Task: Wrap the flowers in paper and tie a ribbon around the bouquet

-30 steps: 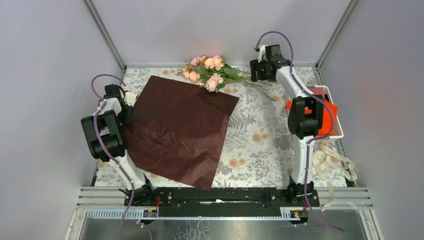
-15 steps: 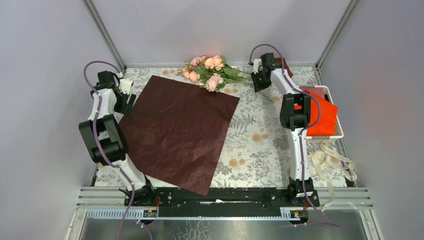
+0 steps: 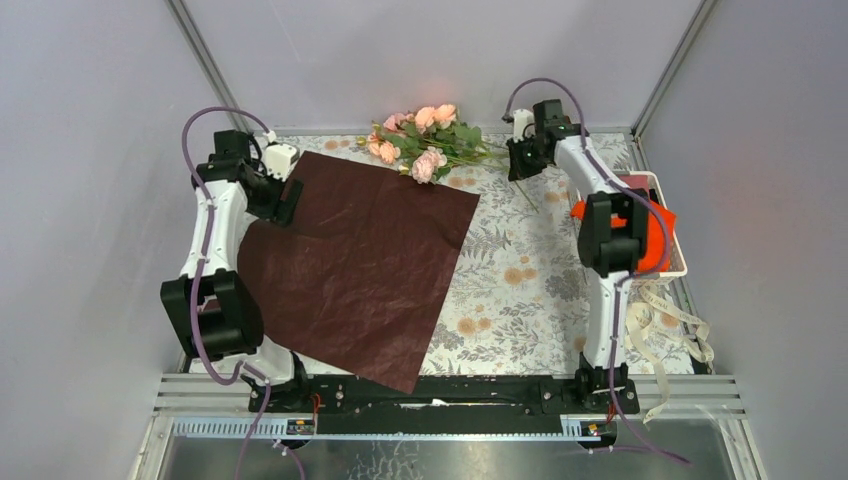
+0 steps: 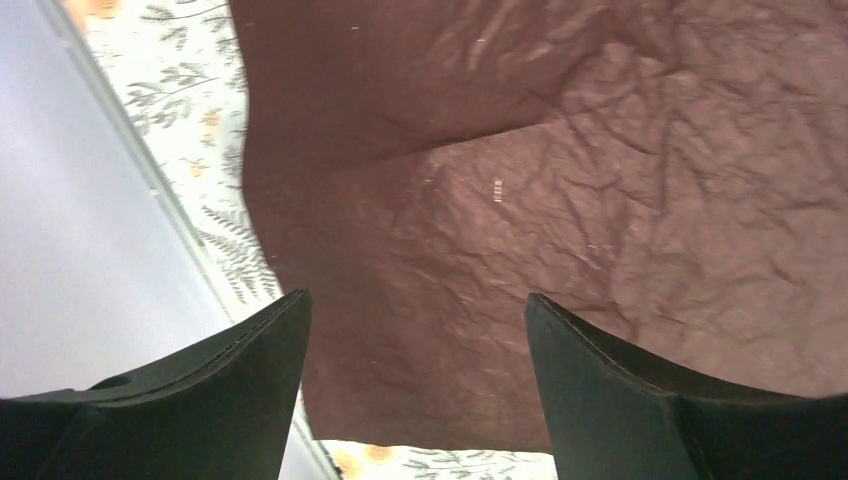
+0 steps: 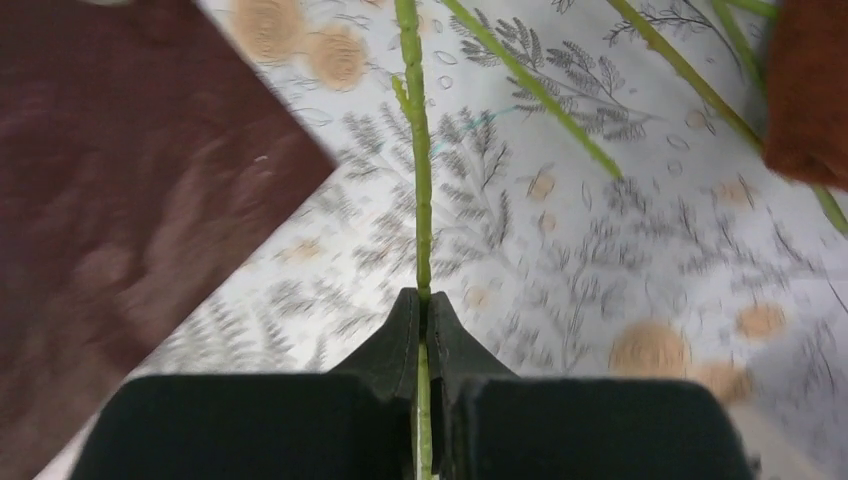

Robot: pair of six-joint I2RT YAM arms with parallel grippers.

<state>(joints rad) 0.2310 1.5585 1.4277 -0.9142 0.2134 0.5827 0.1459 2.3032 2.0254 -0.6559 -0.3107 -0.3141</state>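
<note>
the right gripper (image 5: 424,305) is clenched on one thin green stem of the flowers (image 3: 425,140). the stem runs straight out ahead of the pinched fingertips, and other stems lie loose further ahead to the right. the left gripper (image 4: 415,300) is released, jaws wide and holding nothing, over the dark red paper (image 4: 600,200), which spreads flat under and ahead of both fingers. the ribbon (image 3: 668,322) lies well behind the right fingers, near that arm's base.
</note>
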